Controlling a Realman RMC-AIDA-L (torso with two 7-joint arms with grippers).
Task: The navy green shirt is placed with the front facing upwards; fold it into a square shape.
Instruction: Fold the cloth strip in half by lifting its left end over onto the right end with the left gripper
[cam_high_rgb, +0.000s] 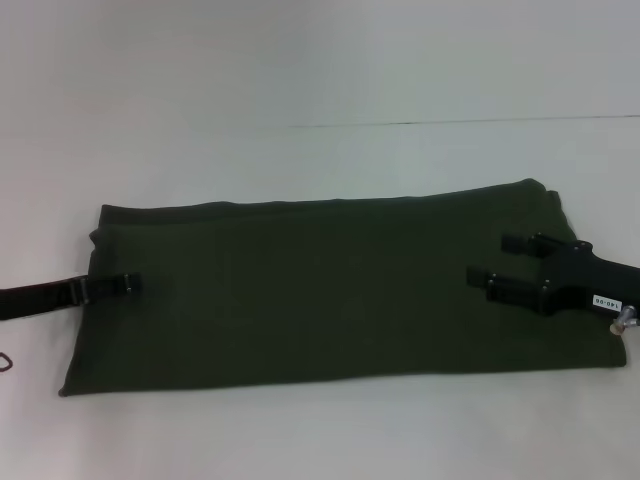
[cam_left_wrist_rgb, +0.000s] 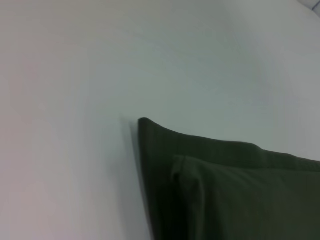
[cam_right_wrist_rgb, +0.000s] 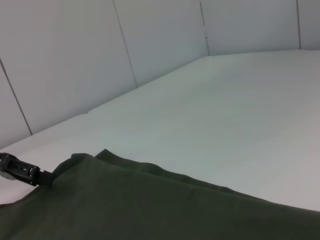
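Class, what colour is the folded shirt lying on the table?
The navy green shirt is plain dark olive green, no lettering visible; the head view shows it best.

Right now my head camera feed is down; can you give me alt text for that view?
The navy green shirt, folded into a long band, lies flat across the white table. The left pincer sits at its left edge; the right pincer, fingers spread open, is over its right end.
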